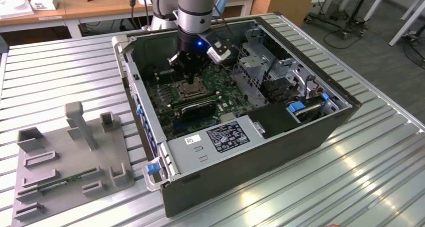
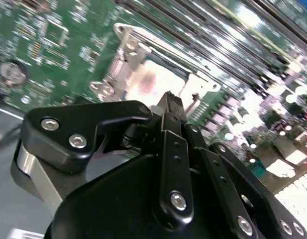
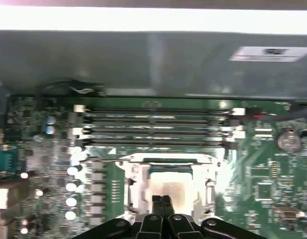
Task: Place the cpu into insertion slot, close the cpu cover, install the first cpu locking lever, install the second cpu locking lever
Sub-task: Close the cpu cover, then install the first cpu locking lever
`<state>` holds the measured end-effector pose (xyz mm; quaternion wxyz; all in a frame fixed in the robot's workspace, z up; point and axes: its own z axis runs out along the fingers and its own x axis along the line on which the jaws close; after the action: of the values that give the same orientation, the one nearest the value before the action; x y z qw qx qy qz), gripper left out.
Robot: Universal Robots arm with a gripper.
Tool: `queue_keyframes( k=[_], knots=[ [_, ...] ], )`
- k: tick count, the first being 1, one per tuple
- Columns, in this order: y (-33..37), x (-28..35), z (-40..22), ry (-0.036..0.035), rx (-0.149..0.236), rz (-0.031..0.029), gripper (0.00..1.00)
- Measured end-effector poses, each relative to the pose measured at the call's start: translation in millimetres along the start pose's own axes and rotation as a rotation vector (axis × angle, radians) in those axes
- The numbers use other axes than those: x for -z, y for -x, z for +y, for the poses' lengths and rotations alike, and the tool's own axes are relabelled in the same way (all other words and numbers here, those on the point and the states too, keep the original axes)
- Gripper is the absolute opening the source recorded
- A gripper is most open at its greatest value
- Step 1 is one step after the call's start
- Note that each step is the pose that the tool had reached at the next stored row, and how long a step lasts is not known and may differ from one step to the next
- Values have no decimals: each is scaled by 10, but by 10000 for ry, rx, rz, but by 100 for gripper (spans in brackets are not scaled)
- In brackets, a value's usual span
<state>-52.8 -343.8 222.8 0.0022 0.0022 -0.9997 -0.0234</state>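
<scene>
We see a ribbed metal desk [image 1: 319, 187] in a workshop, with grey floor [image 1: 381, 43] at the exterior view's right and wooden desks [image 1: 86, 5] along the back. An open computer case [image 1: 265, 157] lies on its side on the desk, its inside facing up. At the exterior view's left, a grey tray [image 1: 66, 157] of upright holders rests on the same desk, well apart from the case.

The robot arm [image 1: 194, 10] reaches down into the case from the back. Its hand [image 1: 191, 78] hangs just above the insertion slot [image 1: 186, 91] on the green circuit board [image 1: 156, 95].

In both wrist views the hand [image 3: 162, 201] [image 2: 172, 102] is clenched, its two thin black fingers [image 3: 156, 204] pressed together with nothing between them. Just beyond the fingertips, the cpu [image 3: 168, 181] [image 2: 153, 82] sits in the slot, its pale silvery top catching the light. The cpu cover [image 3: 165, 158] [image 2: 124, 37], a silver frame, lies flat around it, so the chip shows through the window. We cannot tell how the locking levers stand.

Long narrow memory slots [image 3: 153, 127] run side by side just beside the slot, between it and the grey case wall [image 3: 143, 59]. A round coin battery [image 3: 287, 141] sits on the board near one end of them. Inside the case, a labelled metal power box [image 1: 222, 135] lies near the front, and a bare metal drive cage [image 1: 265, 62] stands at the exterior view's right of the hand.
</scene>
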Motion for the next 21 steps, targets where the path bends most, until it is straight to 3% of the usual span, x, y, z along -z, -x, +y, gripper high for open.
queue_keyframes(
  k=[4, 7, 9, 21],
  knots=[
    [20, 0, 0, 0, 0, -26, 11],
    [20, -2, 0, 0, 10, -219, 11],
    [21, -3, 0, 1, 13, -272, 11],
    [11, -13, -1, -9, -8, -273, 11]
  ],
)
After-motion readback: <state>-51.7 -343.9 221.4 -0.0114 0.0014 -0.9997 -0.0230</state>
